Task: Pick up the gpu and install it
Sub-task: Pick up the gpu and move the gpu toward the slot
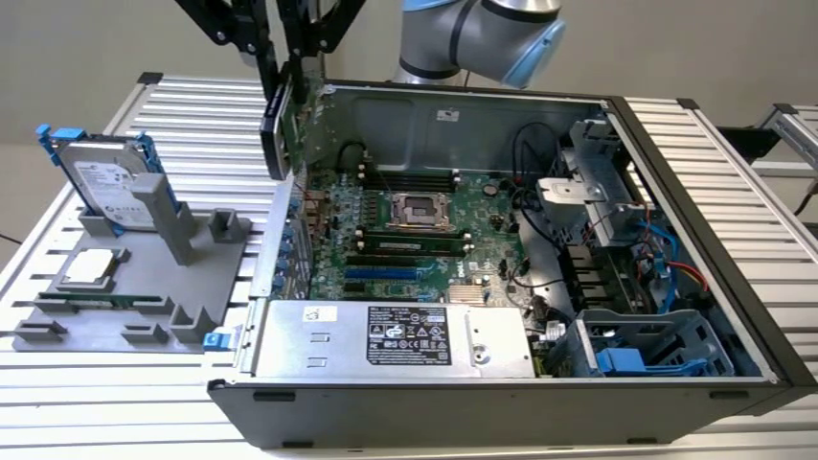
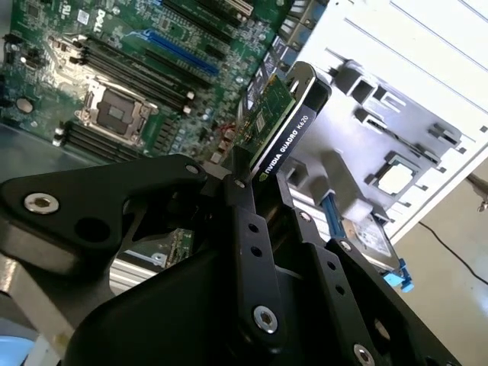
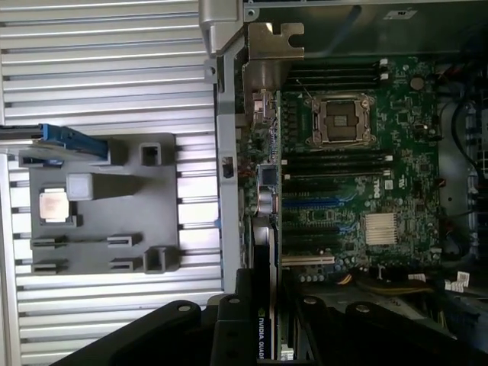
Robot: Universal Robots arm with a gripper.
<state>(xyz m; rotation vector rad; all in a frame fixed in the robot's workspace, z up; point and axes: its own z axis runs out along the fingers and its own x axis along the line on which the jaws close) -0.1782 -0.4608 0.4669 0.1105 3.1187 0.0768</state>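
Note:
The gpu (image 1: pixel 274 129) hangs edge-on in the air over the open computer case's wall on the exterior view's left, its black cooler facing outward. My gripper (image 1: pixel 284 69) is shut on its upper edge. In the second wrist view the black fingers (image 2: pixel 242 200) clamp the gpu (image 2: pixel 280 130), its green board and black shroud both visible. In the first wrist view the gpu (image 3: pixel 264 259) runs along the motherboard's edge, with its silver bracket (image 3: pixel 271 47) at the far end and the gripper (image 3: pixel 263 324) on it. The motherboard (image 1: pixel 409 225) lies below, its blue slots (image 1: pixel 377 273) uncovered.
The computer case (image 1: pixel 715 240) lies open on the slatted table. A grey holder (image 1: pixel 141 278) at the exterior view's left carries a hard drive in a blue frame (image 1: pixel 109 182) and a silver chip (image 1: pixel 90 266). A power supply (image 1: pixel 383 335) fills the case's near side.

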